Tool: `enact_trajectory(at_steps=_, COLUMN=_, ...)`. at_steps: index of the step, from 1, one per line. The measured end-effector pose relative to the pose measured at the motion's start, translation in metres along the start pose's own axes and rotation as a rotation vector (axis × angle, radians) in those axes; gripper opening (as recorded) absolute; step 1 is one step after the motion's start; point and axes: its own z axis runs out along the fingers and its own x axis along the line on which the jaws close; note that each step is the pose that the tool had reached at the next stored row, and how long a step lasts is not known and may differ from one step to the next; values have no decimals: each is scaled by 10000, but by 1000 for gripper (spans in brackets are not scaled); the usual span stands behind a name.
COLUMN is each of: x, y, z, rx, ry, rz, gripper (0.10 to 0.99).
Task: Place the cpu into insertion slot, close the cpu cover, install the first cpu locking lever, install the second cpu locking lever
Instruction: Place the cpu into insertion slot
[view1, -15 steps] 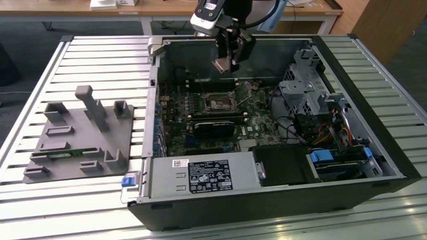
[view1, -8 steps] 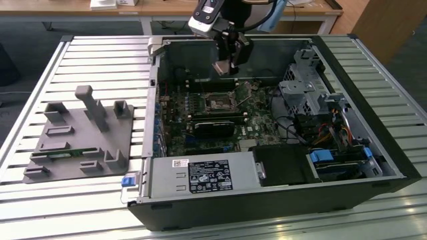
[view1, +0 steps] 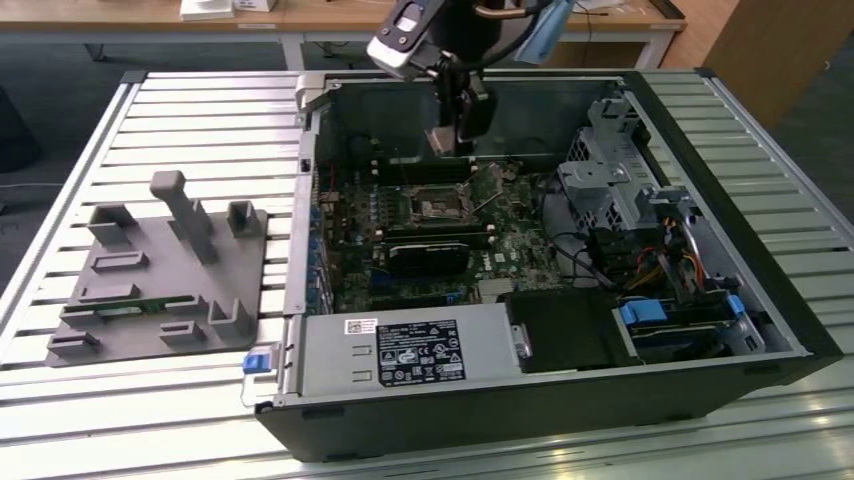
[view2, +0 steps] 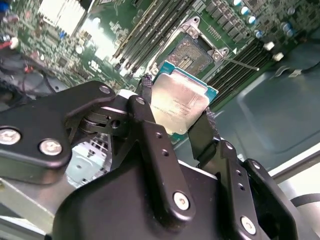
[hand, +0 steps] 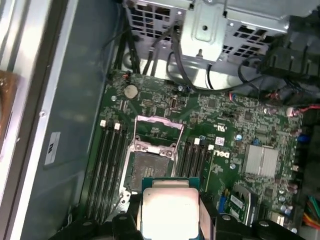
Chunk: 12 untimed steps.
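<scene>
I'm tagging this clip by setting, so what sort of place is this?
Probably a robotics lab or workshop: an open black computer case lies on a slatted metal table, a grey fixture plate beside it, and the arm's tool grips a square metal-topped chip.

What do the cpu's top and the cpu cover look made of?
The top of the cpu looks like matte pale-grey metal with a soft sheen; its rim looks like green circuit board. The cpu cover is probably thin bare silver metal, judging by the bright glints along its frame.
</scene>
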Motion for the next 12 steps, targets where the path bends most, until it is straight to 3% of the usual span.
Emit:
enact_trajectory(at_steps=8, x=1, y=-5, z=76, rx=16, ry=-92, rz=1379, gripper=541)
enact_trajectory(at_steps=12, x=2, y=-8, z=128, rx=17, ry=-98, rz=1455, gripper=541)
